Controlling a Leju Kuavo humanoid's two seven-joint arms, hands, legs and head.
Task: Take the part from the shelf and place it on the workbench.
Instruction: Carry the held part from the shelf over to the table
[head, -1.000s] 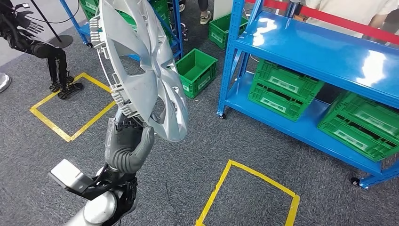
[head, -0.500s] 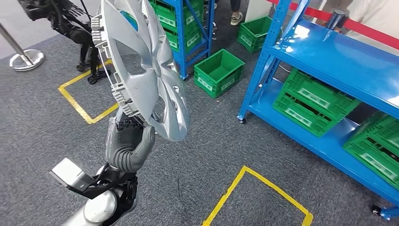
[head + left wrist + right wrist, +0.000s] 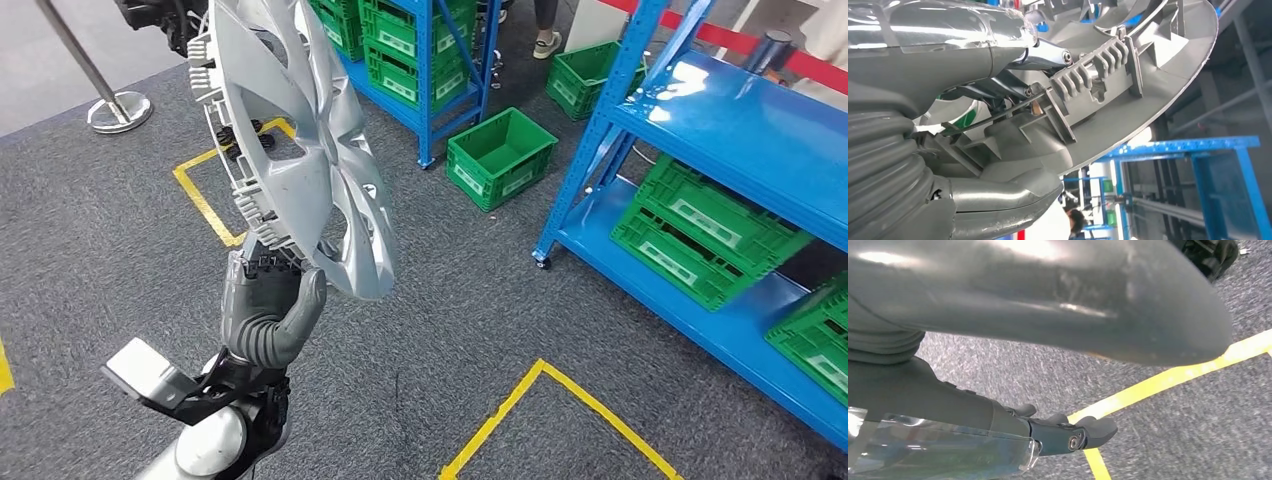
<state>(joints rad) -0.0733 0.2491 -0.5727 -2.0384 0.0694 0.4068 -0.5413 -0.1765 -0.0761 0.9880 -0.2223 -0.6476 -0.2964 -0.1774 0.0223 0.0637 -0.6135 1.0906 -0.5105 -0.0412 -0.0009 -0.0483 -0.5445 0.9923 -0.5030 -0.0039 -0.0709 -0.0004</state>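
A silver wheel cover point(image 3: 300, 140) stands on edge, upright and high in the head view, its ribbed back rim toward me. My left hand point(image 3: 268, 310) grips its lower rim from below, thumb on the near side. The left wrist view shows the cover's ribbed inner side point(image 3: 1148, 75) clamped between the thumb point(image 3: 998, 197) and the fingers above. My right hand point(image 3: 1023, 305) hangs over the grey carpet with nothing in it; its dark fingers point(image 3: 1068, 435) lie apart from the thumb.
A blue rack point(image 3: 740, 130) with green crates point(image 3: 700, 235) on its low shelf stands at the right. A second blue rack point(image 3: 425, 60) is behind, with a green crate point(image 3: 500, 160) on the floor. Yellow tape lines point(image 3: 540, 405) and a stanchion base point(image 3: 120, 110) mark the carpet.
The whole picture has shifted: my view has turned left, so the racks and crates slid to the right. The wheel cover stays in my left hand's grip as before.
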